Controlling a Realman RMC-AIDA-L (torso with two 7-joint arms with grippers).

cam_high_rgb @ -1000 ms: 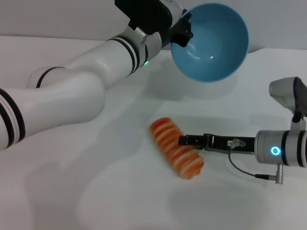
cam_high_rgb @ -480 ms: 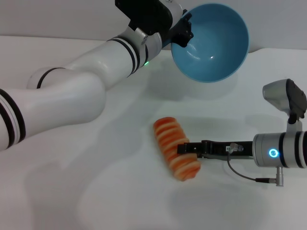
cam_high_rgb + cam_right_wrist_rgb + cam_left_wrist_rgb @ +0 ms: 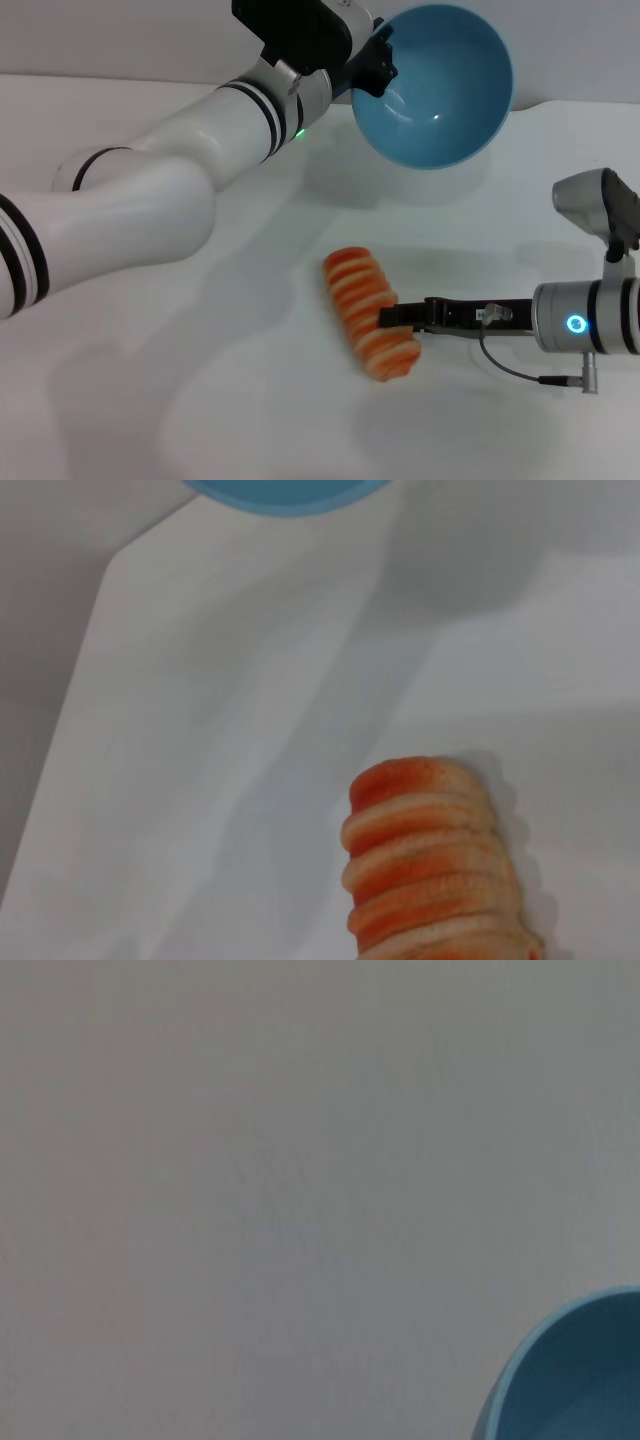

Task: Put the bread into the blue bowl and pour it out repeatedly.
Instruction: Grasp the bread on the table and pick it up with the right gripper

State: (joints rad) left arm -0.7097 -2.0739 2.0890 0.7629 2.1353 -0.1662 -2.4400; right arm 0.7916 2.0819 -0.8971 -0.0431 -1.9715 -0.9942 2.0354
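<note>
The blue bowl [image 3: 440, 90] hangs in the air at the far side of the table, tipped so its empty inside faces me. My left gripper [image 3: 378, 62] is shut on its left rim. A slice of the bowl's rim [image 3: 580, 1380] shows in the left wrist view, and its edge [image 3: 285, 495] in the right wrist view. The bread [image 3: 367, 325], an orange loaf with pale ridges, lies on the white table in front of the bowl. My right gripper [image 3: 392, 320] reaches in from the right and meets the loaf's right side near its nearer end. The right wrist view shows the bread [image 3: 435, 880] close up.
The white table [image 3: 200, 400] stretches bare to the left and front of the bread. My left arm [image 3: 150, 200] spans the left half of the table at a height. A cable [image 3: 510, 365] hangs under the right wrist.
My right gripper has slid toward me along the bread's side, and the loaf has turned slightly and shifted with it. The bowl has edged a little to the left.
</note>
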